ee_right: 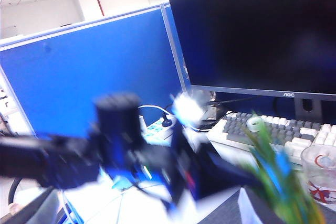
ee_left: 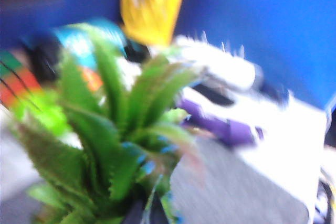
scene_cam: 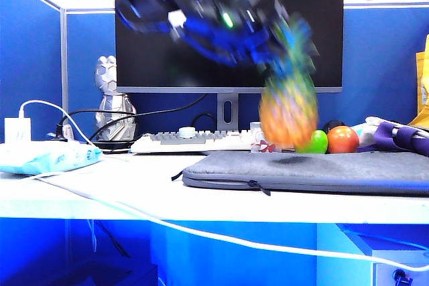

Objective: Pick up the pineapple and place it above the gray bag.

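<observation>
The pineapple (scene_cam: 288, 113) hangs blurred in the air over the left end of the gray bag (scene_cam: 322, 171), its shadow on the fabric below. My left gripper (scene_cam: 278, 31) reaches in from the upper left and is shut on the spiky leaf crown. In the left wrist view the green leaves (ee_left: 121, 124) fill the picture, the dark fingers of the left gripper (ee_left: 147, 214) pinch in among them, and the gray bag (ee_left: 236, 187) lies beneath. The right wrist view shows the left arm (ee_right: 157, 161) and the leaf crown (ee_right: 278, 182). My right gripper shows in no view.
A green apple (scene_cam: 314, 143) and an orange-red fruit (scene_cam: 342, 140) sit just behind the bag. A purple-and-white bundle (scene_cam: 395, 135) lies at its right end. A keyboard (scene_cam: 194, 141), a monitor (scene_cam: 167, 51) and a cup (ee_right: 320, 174) stand behind. A white cable (scene_cam: 201, 232) crosses the front.
</observation>
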{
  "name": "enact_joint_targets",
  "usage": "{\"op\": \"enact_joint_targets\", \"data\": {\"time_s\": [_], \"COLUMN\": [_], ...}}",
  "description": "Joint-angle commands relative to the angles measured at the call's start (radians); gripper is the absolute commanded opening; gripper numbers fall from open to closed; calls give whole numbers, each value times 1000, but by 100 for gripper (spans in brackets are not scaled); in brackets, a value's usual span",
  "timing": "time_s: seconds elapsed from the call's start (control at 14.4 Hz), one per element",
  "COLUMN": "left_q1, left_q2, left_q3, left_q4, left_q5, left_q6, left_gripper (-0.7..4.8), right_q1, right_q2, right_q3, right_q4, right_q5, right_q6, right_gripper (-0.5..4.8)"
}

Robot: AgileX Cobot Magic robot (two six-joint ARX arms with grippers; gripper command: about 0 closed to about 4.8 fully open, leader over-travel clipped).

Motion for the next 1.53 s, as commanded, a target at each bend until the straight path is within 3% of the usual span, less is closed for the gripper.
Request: {"op": "enact_joint_targets", "data": {"time_s": [0.07, 0.42, 0.49, 0.56, 0.63, 0.77, 1.11, 1.53], "left_q1": [-34, -40, -40, -40, -40, -40, -20, -12], "left_q2": [31, 37, 37, 37, 36, 36, 30, -53], "left_q3": [8, 8, 8, 8, 8, 8, 8, 8], "left_q4": [37, 2, -4, -1, -2, -10, -118, -247], "left_q5": [6, -10, -4, -6, -11, -12, -21, -48], "left_q6": [21, 45, 43, 29, 2, -39, -21, 76], "left_gripper": [-5, -2, 107, 350, 479, 479, 479, 479], "right_q1": [1, 1, 1, 1, 1, 1, 1, 1], "right_q2": [-2, -2, -2, -2, -2, -2, -2, -2], "right_q3": [5, 5, 5, 5, 5, 5, 5, 5], "right_q4": [17, 13, 13, 13, 13, 13, 13, 17], "right_q5": [-6, -6, -6, -6, -6, -6, -2, 1], "right_q6": [1, 1, 1, 1, 1, 1, 1, 1], "right_gripper": [479, 479, 479, 479, 479, 479, 479, 479]}}
